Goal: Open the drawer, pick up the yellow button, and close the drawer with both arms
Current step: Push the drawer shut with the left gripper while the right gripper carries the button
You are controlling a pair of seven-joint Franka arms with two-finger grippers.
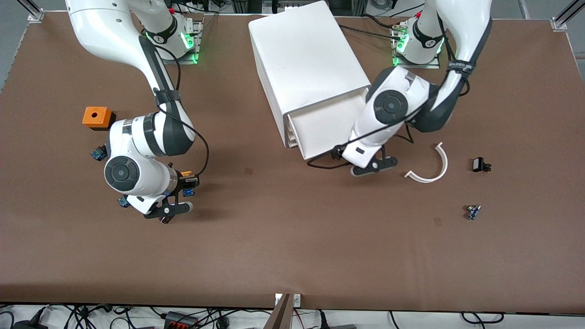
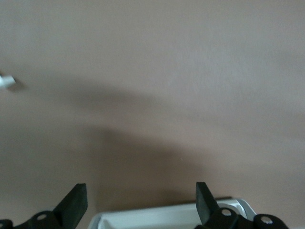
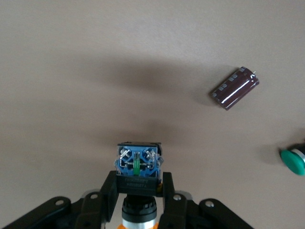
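Note:
The white cabinet (image 1: 306, 59) stands at the middle of the table, near the arms' bases. Its top drawer (image 1: 320, 130) is pulled out a little toward the front camera. My left gripper (image 1: 337, 151) is at the drawer's front edge, mostly hidden under the wrist. In the left wrist view it (image 2: 140, 202) is open, with the drawer's white rim (image 2: 171, 217) between the fingers. My right gripper (image 1: 185, 183) is over the table toward the right arm's end, shut on the button (image 1: 186, 174). In the right wrist view the fingers (image 3: 108, 193) clamp its black neck (image 3: 138, 186), blue base outward.
An orange box (image 1: 97, 117) with a hole sits beside the right arm. A brown capacitor (image 3: 236, 88) and a green-capped button (image 3: 293, 161) lie under the right wrist. A white curved strip (image 1: 432, 167) and two small parts (image 1: 480, 165) (image 1: 473, 211) lie toward the left arm's end.

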